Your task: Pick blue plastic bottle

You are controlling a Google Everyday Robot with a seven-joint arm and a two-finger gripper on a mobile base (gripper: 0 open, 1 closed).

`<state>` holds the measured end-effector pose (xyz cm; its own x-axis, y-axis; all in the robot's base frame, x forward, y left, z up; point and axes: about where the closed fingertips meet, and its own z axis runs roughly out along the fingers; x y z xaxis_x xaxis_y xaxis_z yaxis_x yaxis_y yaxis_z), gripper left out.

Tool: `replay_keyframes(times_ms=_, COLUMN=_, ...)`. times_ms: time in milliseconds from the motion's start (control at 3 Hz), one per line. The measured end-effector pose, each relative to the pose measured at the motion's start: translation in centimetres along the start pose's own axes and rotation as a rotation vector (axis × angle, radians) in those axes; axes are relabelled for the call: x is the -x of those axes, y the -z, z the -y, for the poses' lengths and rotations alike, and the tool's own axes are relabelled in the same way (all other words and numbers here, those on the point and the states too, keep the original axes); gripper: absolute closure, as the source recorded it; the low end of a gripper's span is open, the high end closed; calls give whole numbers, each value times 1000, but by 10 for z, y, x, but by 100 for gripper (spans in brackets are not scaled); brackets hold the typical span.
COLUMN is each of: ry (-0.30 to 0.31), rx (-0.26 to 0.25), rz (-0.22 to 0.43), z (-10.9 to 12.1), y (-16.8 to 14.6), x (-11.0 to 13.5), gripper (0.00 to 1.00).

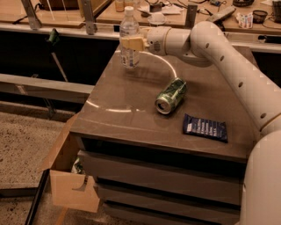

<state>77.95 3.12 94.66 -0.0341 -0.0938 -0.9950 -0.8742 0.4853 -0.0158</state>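
Observation:
The blue plastic bottle [128, 24] is a slim clear bottle with a white cap and a whitish label. It stands upright at the far left corner of the brown cabinet top [123, 114]. My gripper [131, 43] reaches in from the right at the bottle's mid height, and its tan fingers [134, 43] are closed around the bottle. The white arm runs from the lower right across the cabinet top. I cannot tell whether the bottle's base touches the surface.
A green drink can [171, 96] lies on its side mid-top. A flat dark-blue snack packet [205, 128] lies to its right, near the front edge. An open cardboard box [72, 189] sits on the floor at the left. A cluttered workbench [175, 13] runs behind.

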Motion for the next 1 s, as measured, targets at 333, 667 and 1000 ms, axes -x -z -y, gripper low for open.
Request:
replay_keyframes(times_ms=333, ry=52, rx=8, rz=109, z=1, y=52, x=40, gripper=100)
replay_keyframes(times_ms=667, ry=103, rx=18, rz=124, z=0, y=90, x=60, gripper=100)
replay_keyframes(times_ms=1000, ry=103, rx=18, rz=124, z=0, y=90, x=60, gripper=100)
